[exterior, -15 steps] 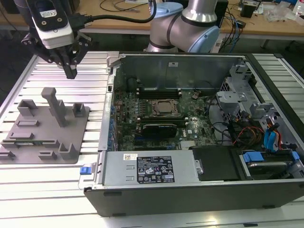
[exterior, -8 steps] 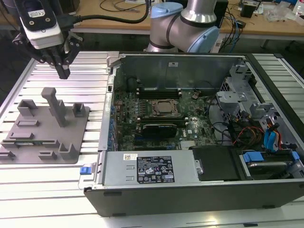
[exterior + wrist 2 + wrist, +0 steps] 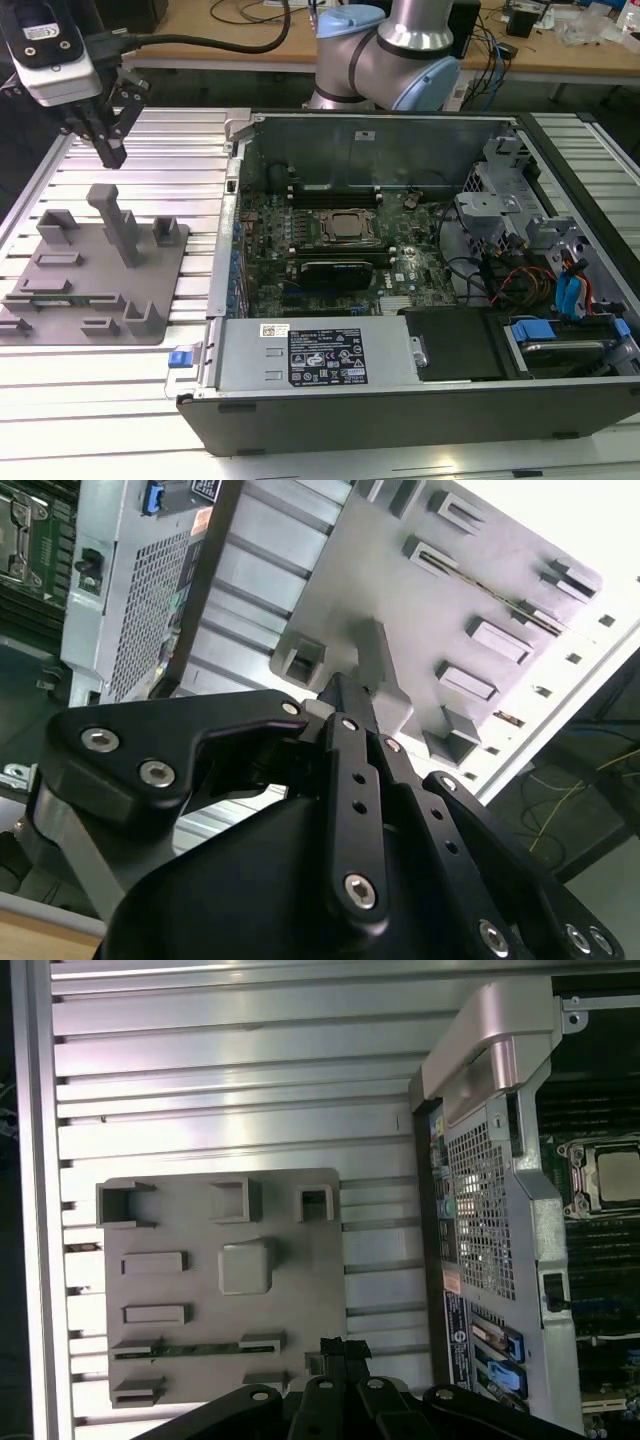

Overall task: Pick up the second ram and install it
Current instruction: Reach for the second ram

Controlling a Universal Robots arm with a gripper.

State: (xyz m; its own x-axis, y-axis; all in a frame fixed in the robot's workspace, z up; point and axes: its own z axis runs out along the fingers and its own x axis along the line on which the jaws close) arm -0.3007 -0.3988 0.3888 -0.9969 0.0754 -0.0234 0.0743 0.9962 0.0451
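**Gripper (image 3: 335,1348) linkage nearest lens; second ram (image 3: 195,1349) not yet picked**

Black linkage bars of the gripper are seen close-up in both wrist views. The fingers are drawn together to a narrow tip, w/ nothing held btwn them. In the exterior view the gripper (image 3: 112,155) is seen hovering over the slotted aluminium table (image 3: 180,140), just past the far edge of the grey fixture plate (image 3: 170,275) and behind its tall post (image 3: 120,225).

The second ram (image 3: 75,298) is a thin dark-green stick. It is seen standing on edge across two low slotted holders, near the plate edge closest to the exterior camera. It is not touched by the gripper. The two are well apart, w/ the post and most of the plate btwn them.

Step in hand is judged to be the approach for the pick; install not begun. The open PC case (image 3: 400,425) w/ motherboard (image 3: 265,235) lies at the exterior view's right of the plate. Whether a stick is already seated in the black slots cannot be told.

Reqs for a grasp, as judged:
- Fingers to be opened enough for the board's thickness.
- Wrist to be lined up w/ the stick's long axis.
- Tip to be lowered over the free span btwn the holders, clear of the post.
- Flat faces to be gripped near centre, since a thin board would prob. tilt if caught off-centre.
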